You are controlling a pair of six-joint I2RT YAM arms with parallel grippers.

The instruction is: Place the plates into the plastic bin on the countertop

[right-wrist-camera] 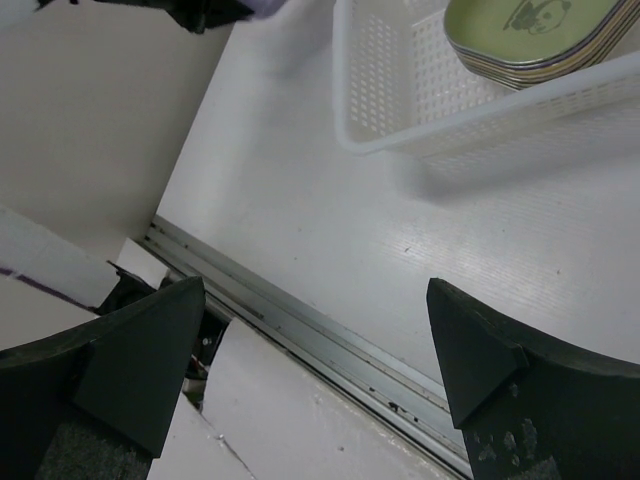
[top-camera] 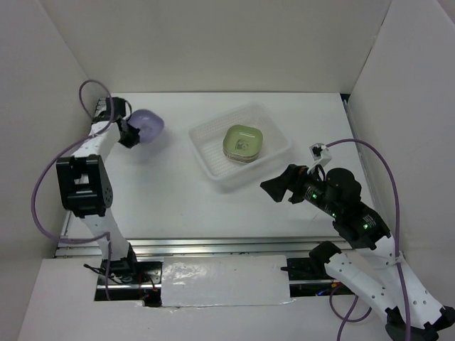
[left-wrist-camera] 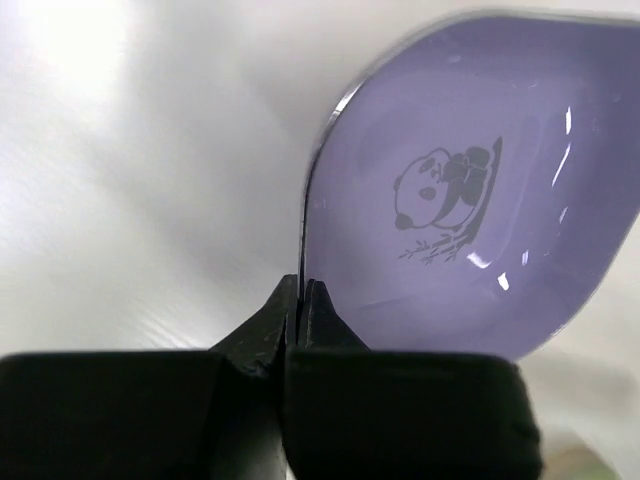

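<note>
Left fingers (left-wrist-camera: 262, 340) clamp the purple plate (left-wrist-camera: 470, 200); plastic bin (top-camera: 213, 158) holds stacked plates (top-camera: 243, 142).

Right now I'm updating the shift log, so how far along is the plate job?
Done: a stack of plates, green on top, sits inside the plastic bin. In hand: the left hand is shut on the rim of a purple plate, held left of the bin. The right hand is open and empty near the bin. Left: that purple plate goes in; no other loose plates show on the countertop.
</note>
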